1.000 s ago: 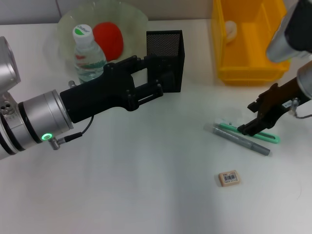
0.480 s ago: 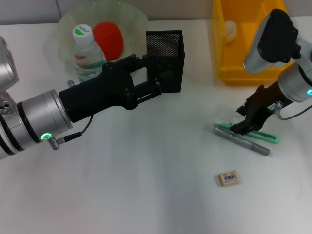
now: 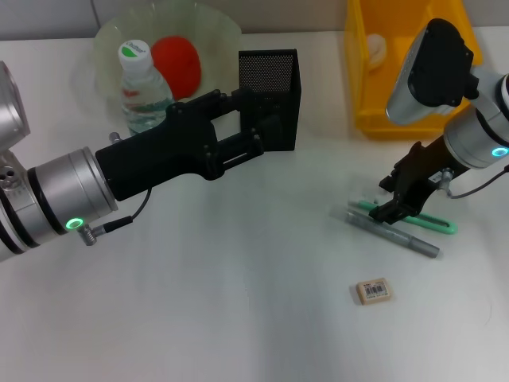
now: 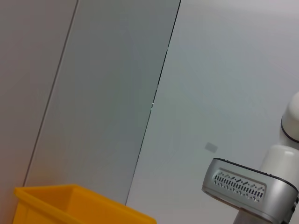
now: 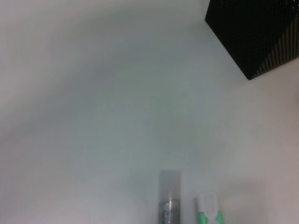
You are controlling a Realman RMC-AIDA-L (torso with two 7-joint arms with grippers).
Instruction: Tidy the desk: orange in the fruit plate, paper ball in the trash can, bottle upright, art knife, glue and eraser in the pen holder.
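On the plain white desk (image 3: 238,302) we count one of each item. In the upper left of the head view sits the wide translucent pale-green fruit plate (image 3: 215,24) with its wavy rim; the round red-orange orange (image 3: 176,64) lies in it. The clear plastic bottle (image 3: 141,87) with green-and-white label and white cap stands upright at the plate's near edge; whether it rests in the plate or just beside it we cannot tell. The tall black metal-mesh pen holder (image 3: 270,87) stands upper centre, and one corner of it shows in the right wrist view (image 5: 254,32). The bright yellow rectangular trash can (image 3: 406,95) occupies the upper right, with a pale crumpled paper ball (image 3: 375,48) inside.

At right of centre lie two slim items side by side: the mint-green art knife (image 3: 433,221) and the grey pen-shaped glue (image 3: 406,239), touching or nearly so. Their ends appear at the bottom of the right wrist view, glue (image 5: 170,200) and knife (image 5: 209,209). The small beige eraser (image 3: 374,291) with barcode label lies apart, lower right.

The right gripper (image 3: 392,208) hangs directly over the knife and glue, its fingers slightly spread and holding nothing. The left gripper (image 3: 266,131) reaches from the left, level with the pen holder and overlapping its front; its jaws stand part open.
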